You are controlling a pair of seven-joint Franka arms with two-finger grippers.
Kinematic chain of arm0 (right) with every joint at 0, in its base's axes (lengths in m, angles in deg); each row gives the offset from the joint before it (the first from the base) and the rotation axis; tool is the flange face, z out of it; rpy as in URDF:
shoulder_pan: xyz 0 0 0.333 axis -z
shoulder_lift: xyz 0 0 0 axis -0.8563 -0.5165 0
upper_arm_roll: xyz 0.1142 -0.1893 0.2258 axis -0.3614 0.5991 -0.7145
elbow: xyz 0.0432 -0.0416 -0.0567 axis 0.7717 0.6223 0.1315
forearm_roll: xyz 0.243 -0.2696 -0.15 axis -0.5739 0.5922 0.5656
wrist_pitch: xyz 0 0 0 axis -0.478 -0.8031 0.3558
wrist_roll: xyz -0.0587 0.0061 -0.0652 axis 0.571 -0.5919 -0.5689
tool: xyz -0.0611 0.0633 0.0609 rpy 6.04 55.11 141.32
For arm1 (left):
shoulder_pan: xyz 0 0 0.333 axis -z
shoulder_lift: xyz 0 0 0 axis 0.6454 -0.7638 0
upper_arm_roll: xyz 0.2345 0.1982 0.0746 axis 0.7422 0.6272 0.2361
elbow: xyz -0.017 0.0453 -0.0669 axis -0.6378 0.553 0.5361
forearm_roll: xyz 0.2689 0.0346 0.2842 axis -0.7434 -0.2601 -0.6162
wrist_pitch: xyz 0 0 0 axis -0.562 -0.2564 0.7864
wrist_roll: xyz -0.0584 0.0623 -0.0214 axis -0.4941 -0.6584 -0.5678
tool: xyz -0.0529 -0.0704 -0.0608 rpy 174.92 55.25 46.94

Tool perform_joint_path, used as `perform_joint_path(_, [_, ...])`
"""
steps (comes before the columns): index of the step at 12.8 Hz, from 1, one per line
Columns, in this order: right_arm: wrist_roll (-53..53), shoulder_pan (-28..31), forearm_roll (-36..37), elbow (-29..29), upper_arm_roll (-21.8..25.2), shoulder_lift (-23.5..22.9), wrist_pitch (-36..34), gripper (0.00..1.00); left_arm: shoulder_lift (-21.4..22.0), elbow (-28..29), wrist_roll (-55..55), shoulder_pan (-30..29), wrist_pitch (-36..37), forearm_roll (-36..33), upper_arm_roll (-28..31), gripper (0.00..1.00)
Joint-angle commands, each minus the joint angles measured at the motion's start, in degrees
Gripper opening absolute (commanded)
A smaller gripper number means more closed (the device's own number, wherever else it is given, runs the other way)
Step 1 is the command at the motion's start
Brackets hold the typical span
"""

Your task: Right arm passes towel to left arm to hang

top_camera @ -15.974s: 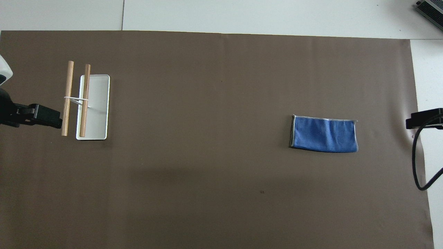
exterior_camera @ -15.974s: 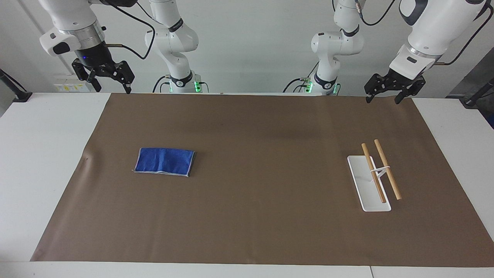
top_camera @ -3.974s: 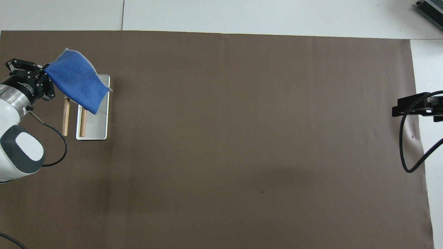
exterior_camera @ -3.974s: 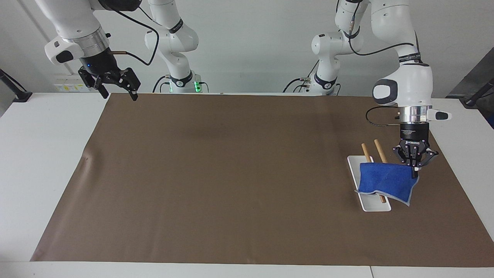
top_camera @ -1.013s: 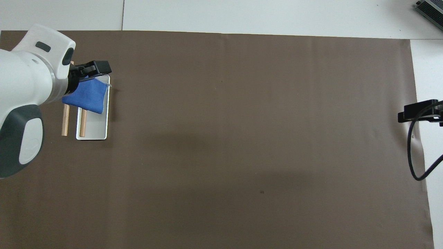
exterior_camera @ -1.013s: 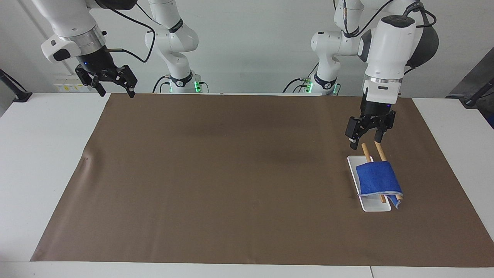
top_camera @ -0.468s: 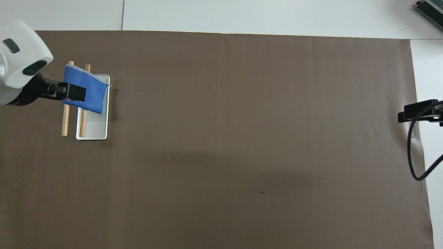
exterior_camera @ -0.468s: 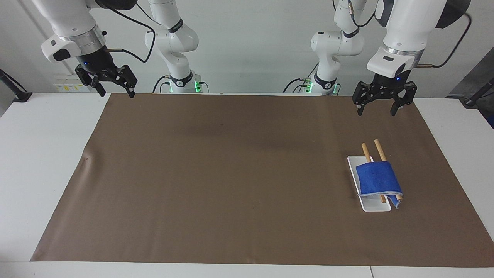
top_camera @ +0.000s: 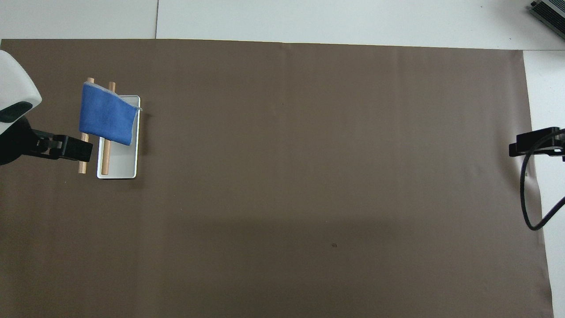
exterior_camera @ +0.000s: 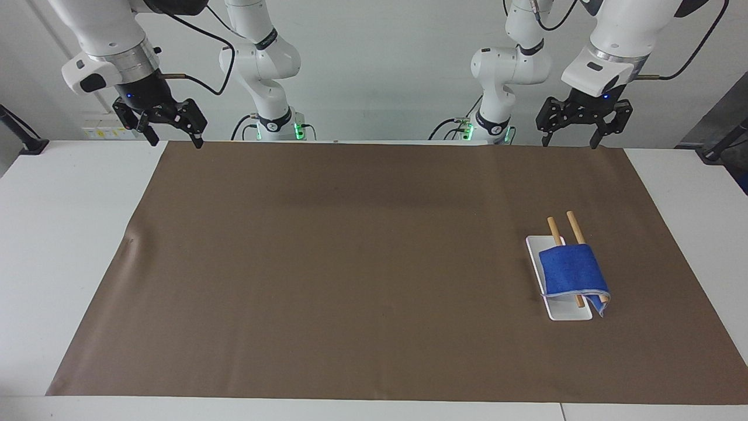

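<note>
Towel (exterior_camera: 572,270) (racked) lies below left hand (exterior_camera: 574,142).

Bright, even light from overhead, no glare. Soft broad shadows lie on the brown mat (exterior_camera: 374,263) below each raised tool, faint and diffuse. A thin dark shadow hugs the white tray (top_camera: 130,170) under the towel (top_camera: 106,114). Both views sharp, no motion blur. White counter (exterior_camera: 64,234) near blown out at the edges. Straight lines stay straight, little edge distortion.
</note>
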Motion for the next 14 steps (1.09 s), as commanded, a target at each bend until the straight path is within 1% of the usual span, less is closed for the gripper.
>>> perform_joint_path(1, [-0.7, -0.2, 3.7, 1.2, -0.8, 1.0, 0.8, 1.00, 1.1, 1.6, 2.5, -0.5, -0.6, 1.1, 0.1, 1.00])
perform_joint_path(3, [-1.6, -0.2, 4.2, 1.0, -1.1, 0.9, 1.7, 1.00, 1.0, 1.6, 2.5, -0.5, -1.8, 1.2, 0.3, 1.00])
perform_joint_path(4, [-1.5, -0.2, 3.9, 0.6, -1.3, 0.7, 1.2, 1.00, 1.0, 1.6, 2.5, -1.0, -1.8, 1.2, 0.3, 1.00])
perform_joint_path(6, [-2.1, -0.2, 3.1, 0.2, -1.3, 0.6, 0.8, 1.00, 0.6, 1.3, 1.0, -2.5, -2.2, 3.4, 0.3, 1.00])
perform_joint_path(8, [-3.0, 0.1, 2.8, -0.1, -1.1, 0.4, -0.3, 1.00, 0.6, 1.3, 0.5, -3.1, -2.2, 3.5, 0.3, 1.00])
perform_joint_path(11, [-3.6, 0.9, -0.7, -0.4, -0.6, 0.0, -0.5, 1.00, 0.6, 1.3, 0.7, -3.7, -1.8, 3.4, 0.2, 1.00])
perform_joint_path(14, [-3.8, 0.4, 0.2, 1.2, -0.6, 0.8, -0.2, 1.00, 0.8, 1.5, 0.7, -3.7, -1.3, 3.3, 0.2, 1.00])
